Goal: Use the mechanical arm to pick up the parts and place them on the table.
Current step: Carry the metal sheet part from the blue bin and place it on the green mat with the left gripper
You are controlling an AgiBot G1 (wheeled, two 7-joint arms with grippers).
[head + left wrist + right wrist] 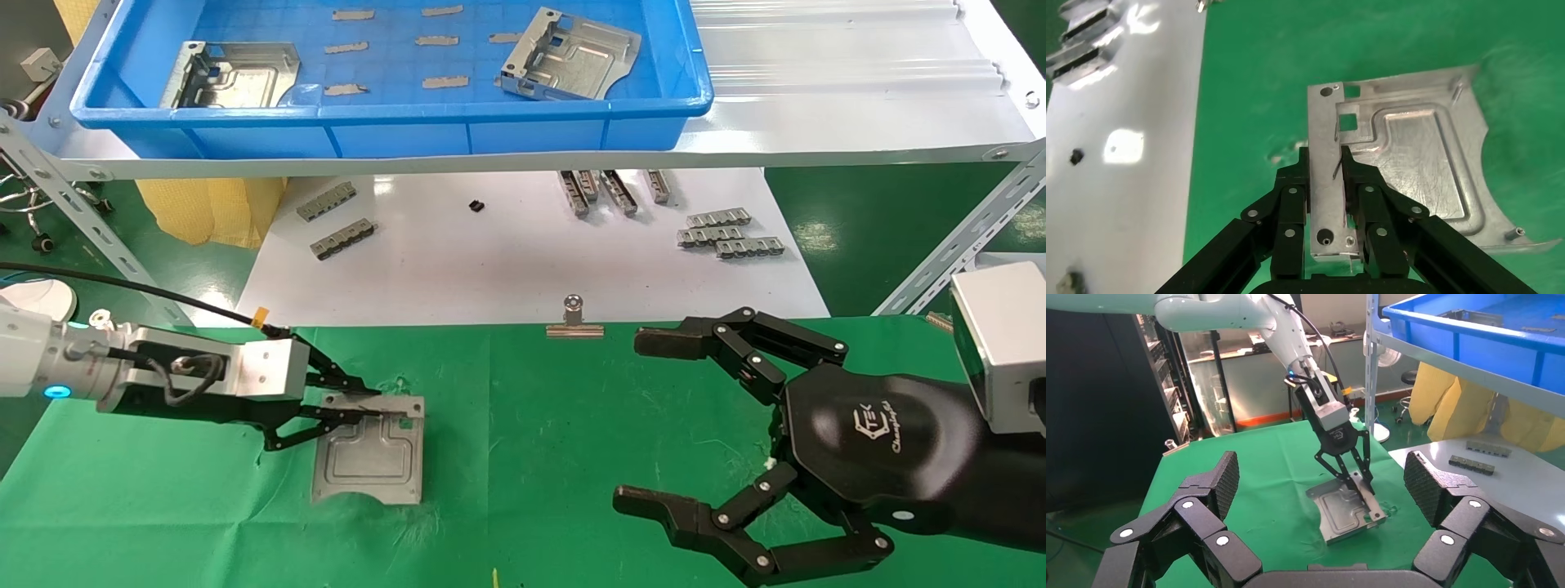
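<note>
There's one of the parts (369, 448), a square silver plate, lying flat on the green table (531, 425) at the near left, embossed channel up and its concave-cut edge toward the near side. The left gripper (359, 403) is low over the plate's far-left corner, and from the left wrist view you can see its black fingers (1292, 202) pinched in on either side of the plate's (1395, 165) upright folded rim, closed tight against the metal. The plate itself sits down on the cloth; the right wrist view shows it (1346, 508) resting there with the left gripper (1350, 468) coming down from above.

Over on the right, the mechanical arm's right gripper (645, 420) hangs above the cloth at the near right, well apart from the plate, black hexagonal palm with the white logo facing up, jointed fingers spread wide and holding nothing. Its fingers (1214, 490) frame the right wrist view the same way, splayed open.

Farther back, a silver binder clip (574, 321) nips the far edge of the cloth. Beyond it a white board (531, 261) carries small grey ridged strips (730, 237) in clusters to the left, middle and right. Up on the shelf at the far side sits a blue tray (392, 114) with two more plates inside, one at its left end (233, 75) and one tilted at its right end (569, 55), with little grey slips (445, 82) scattered between them.
</note>
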